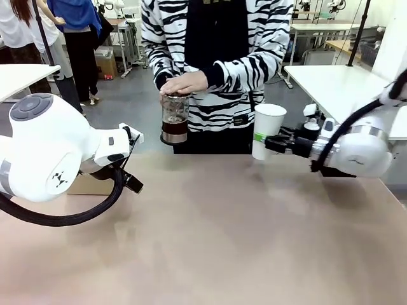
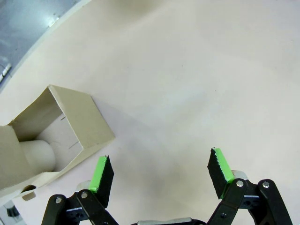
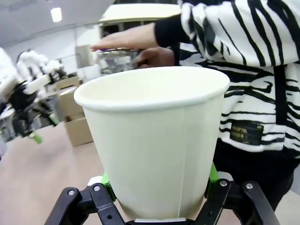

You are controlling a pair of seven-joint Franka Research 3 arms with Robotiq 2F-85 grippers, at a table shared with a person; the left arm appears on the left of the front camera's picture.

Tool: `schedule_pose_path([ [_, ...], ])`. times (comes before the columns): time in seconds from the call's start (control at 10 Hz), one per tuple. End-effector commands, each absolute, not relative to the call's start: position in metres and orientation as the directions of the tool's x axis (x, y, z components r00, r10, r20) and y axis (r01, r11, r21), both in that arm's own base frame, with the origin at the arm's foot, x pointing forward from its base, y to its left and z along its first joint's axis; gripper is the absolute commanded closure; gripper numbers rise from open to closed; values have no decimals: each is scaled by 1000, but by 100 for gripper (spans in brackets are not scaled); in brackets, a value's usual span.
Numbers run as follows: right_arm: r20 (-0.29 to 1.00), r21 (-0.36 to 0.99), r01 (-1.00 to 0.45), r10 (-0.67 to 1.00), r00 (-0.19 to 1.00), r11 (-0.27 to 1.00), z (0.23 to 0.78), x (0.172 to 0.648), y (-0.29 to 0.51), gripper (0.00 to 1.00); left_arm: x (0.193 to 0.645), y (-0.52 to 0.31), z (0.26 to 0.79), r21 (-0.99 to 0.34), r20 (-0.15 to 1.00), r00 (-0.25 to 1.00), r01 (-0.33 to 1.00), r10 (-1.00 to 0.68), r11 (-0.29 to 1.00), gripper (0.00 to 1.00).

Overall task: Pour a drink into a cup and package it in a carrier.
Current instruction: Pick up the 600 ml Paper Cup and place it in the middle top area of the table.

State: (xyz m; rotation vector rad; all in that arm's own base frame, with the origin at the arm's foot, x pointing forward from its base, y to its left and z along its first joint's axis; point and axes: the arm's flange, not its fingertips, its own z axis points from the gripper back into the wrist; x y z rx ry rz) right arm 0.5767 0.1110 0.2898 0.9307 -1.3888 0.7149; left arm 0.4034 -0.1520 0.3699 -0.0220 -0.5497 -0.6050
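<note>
Watching from my station, I saw the right gripper (image 1: 270, 144) held out over the far edge of the tabletop (image 1: 222, 241), its jaws clenched on the lower part of the cup (image 1: 268, 130); the cup stood upright and clear of the surface, its mouth open to the top; through the right wrist camera the white paper wall of the cup (image 3: 154, 140) sat squarely between the green pads (image 3: 107, 180). Just beside it, toward my left, the person's hand (image 1: 184, 82) lay flat over the top of a glass pitcher (image 1: 174, 111), and the drink (image 1: 174, 131) showed as a dark band in the pitcher's lower part; I could not tell whether the pitcher touched the tabletop. The left gripper (image 2: 161, 168) hung over bare tabletop with its jaws released and wide apart, grasping nothing; the carrier (image 2: 82, 117) lay near it on the tabletop, off one fingertip (image 2: 101, 171), and a white rounded shape (image 2: 40, 154) sat inside one compartment; what it was I could not make out.
</note>
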Motion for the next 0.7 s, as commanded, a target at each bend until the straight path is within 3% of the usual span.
schedule_pose_path([
  [0.0,993,88,-827,-118,26,555,272,610,123,20,403,-152,370,136,498,684,546,-534,827,0],
  [0.3,994,75,-807,-107,15,585,242,637,127,20,403,-152,370,136,498,684,546,-534,827,0],
  [0.6,996,80,-834,-73,48,546,235,633,128,20,403,-152,370,136,498,684,546,-534,827,0],
])
